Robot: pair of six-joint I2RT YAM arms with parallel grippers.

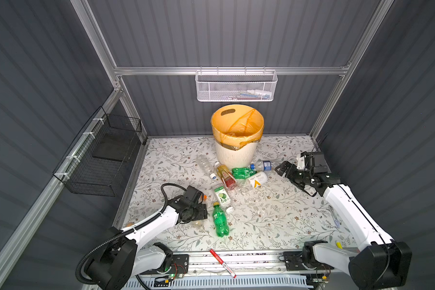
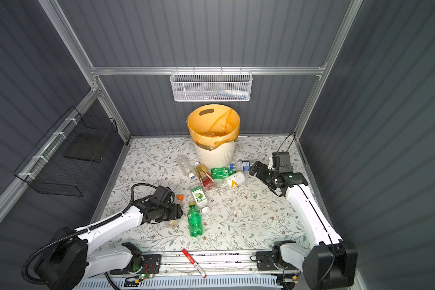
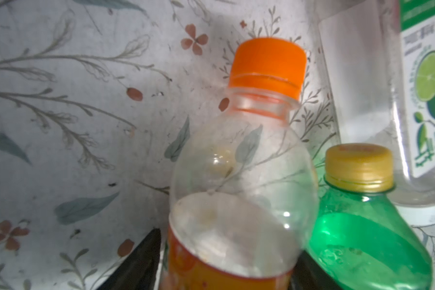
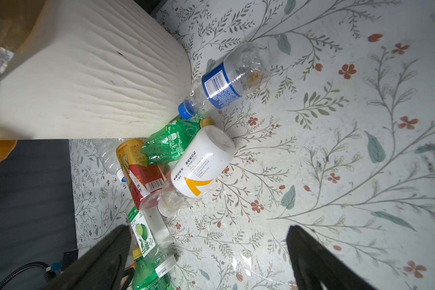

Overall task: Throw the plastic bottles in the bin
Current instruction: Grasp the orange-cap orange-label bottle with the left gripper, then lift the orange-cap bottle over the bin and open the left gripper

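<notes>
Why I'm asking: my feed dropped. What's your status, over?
Left gripper astride orange-capped bottle, grip unconfirmed. Right gripper open, empty. Bin upright, bottles scattered before it. Green bottle crowds the orange-capped one.

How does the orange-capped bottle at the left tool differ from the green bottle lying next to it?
Plastic: the orange-capped bottle is clear, the green bottle tinted green. Cap: orange on the orange-capped bottle, yellow on the green bottle. State: the orange-capped bottle sits between the fingers of the left tool; the green bottle lies free on the table. Both are small, capped and outside the bin.
</notes>
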